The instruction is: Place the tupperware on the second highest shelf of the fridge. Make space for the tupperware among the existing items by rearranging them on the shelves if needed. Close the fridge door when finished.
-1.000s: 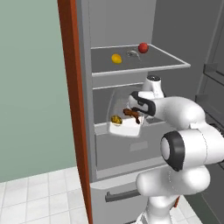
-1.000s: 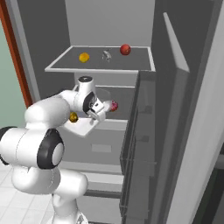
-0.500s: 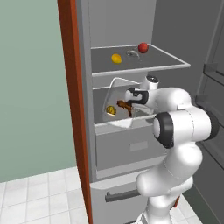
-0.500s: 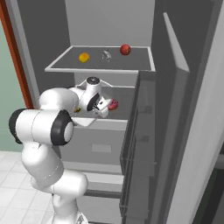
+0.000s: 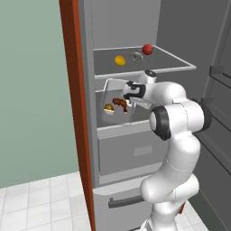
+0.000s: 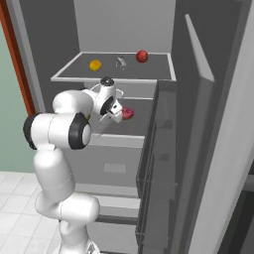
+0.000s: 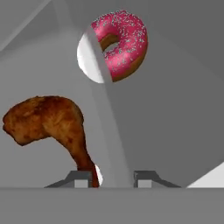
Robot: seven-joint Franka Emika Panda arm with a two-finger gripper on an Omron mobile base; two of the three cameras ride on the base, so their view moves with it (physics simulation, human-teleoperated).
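We see the gripper (image 7: 113,177) inside the fridge (image 5: 131,27), its tips pinching the thin wall of the clear tupperware (image 5: 115,103) still tilted above the second shelf. A drumstick (image 7: 48,120) lies inside the tupperware, with a doughnut (image 7: 119,40) just beyond its wall. On the top shelf sit a yellow fruit (image 5: 120,60), grey object (image 5: 136,55) and apple (image 5: 147,49).

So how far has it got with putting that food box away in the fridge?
Mostly there: the tupperware is still held tilted above the shelf below the top one, beside the doughnut. The end effector has it by its wall. Left: levelling it and setting it down, letting go, pulling out and closing the fridge door.
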